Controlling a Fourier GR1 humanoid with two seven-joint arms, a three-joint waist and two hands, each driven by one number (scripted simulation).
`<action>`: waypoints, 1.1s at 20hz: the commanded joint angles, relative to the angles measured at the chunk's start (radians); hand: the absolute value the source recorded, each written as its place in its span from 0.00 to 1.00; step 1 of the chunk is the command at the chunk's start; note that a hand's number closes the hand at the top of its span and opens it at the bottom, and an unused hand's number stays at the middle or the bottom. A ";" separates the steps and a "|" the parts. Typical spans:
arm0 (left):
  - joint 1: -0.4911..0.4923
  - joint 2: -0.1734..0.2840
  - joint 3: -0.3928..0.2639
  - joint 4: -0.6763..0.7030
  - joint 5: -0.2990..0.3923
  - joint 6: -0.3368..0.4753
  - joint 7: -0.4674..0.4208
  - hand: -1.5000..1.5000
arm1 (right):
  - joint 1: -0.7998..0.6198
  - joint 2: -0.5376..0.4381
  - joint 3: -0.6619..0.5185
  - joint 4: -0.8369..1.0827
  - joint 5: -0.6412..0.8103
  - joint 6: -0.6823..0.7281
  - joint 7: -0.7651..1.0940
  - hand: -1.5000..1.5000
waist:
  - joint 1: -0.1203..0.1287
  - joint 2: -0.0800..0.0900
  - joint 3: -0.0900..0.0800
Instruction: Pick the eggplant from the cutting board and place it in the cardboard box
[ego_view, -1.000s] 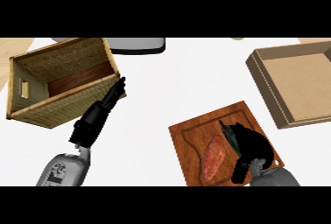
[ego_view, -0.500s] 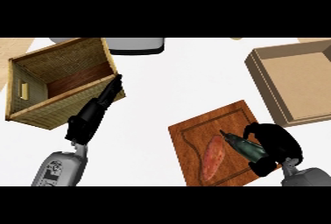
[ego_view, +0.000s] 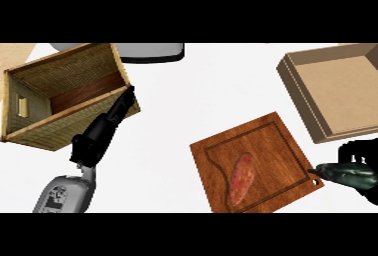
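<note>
I'm looking down on a white counter (ego_view: 184, 115), and going from the left I first see a woven basket (ego_view: 63, 97) standing upright, its open top seen from above, with a dark wooden floor inside and a small slot in its left wall. My left hand (ego_view: 100, 132) shows just beside the basket's lower right corner, fingers straight and together, the fingertips reaching up along the basket's right edge; it holds nothing, and the grey forearm (ego_view: 63, 192) runs down from it to the lower left. Above, at the top edge, I see part of a grey object with a dark rim (ego_view: 151, 51), which I cannot identify. Toward the right, in the lower middle, lies the wooden cutting board (ego_view: 277, 140), turned at an angle, with a groove round its border and a small hole at its right corner. A reddish, elongated vegetable (ego_view: 240, 177) lies on the board's lower left part, lengthwise, untouched by either hand. At the right edge, my right hand (ego_view: 362, 162) is curled round the eggplant (ego_view: 343, 173), dark green-black and glossy, whose tip pokes out leftward just beside the board's right corner, off the board itself. Above the hand, in the upper right, sits the cardboard box (ego_view: 325, 82), open and shallow, well apart from the eggplant
</note>
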 joint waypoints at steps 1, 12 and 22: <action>0.011 -0.011 -0.020 -0.037 -0.006 0.000 0.039 0.50 | 0.046 -0.059 -0.153 0.082 -0.071 -0.166 -0.238 1.00 | 0.008 0.000 -0.001; 0.094 -0.006 -0.018 -0.061 -0.039 0.007 -0.021 0.50 | 0.296 -0.167 -0.537 -0.104 -0.492 0.087 -0.534 1.00 | -0.014 -0.006 -0.005; 0.102 -0.007 -0.015 -0.048 -0.031 -0.039 -0.056 0.50 | 0.210 -0.203 -0.782 -0.098 -0.692 0.345 -0.278 1.00 | 0.023 0.002 -0.005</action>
